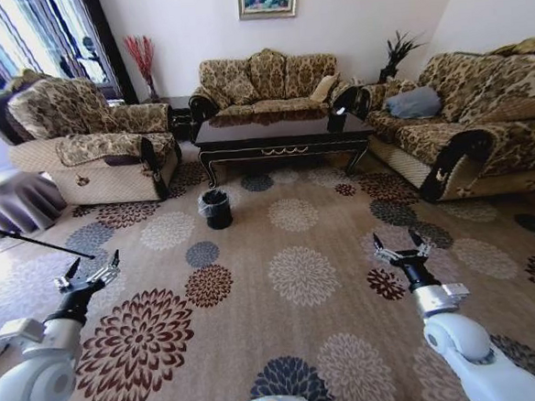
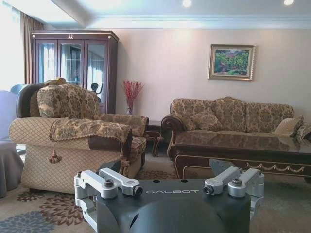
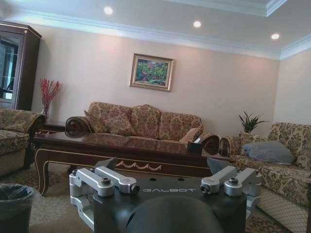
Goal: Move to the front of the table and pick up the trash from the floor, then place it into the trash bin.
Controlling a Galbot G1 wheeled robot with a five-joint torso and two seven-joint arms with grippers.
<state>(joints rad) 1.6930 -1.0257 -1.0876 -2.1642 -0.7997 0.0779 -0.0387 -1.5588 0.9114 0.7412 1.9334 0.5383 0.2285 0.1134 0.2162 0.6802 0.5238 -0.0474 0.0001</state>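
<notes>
The long dark glossy table with gold trim stands at the far side of the room, in front of the middle sofa. It also appears in the left wrist view as the table and in the right wrist view as the table. A small black trash bin with a clear liner sits on the flowered carpet floor, just before the table's left end; its rim is at the edge of the right wrist view. No trash is visible on the floor. My left gripper and right gripper hover open and empty over the near carpet.
An armchair stands at the left, a three-seat sofa behind the table and another sofa at the right. A small black box rests on the table's right end. Wide open carpet lies between me and the table.
</notes>
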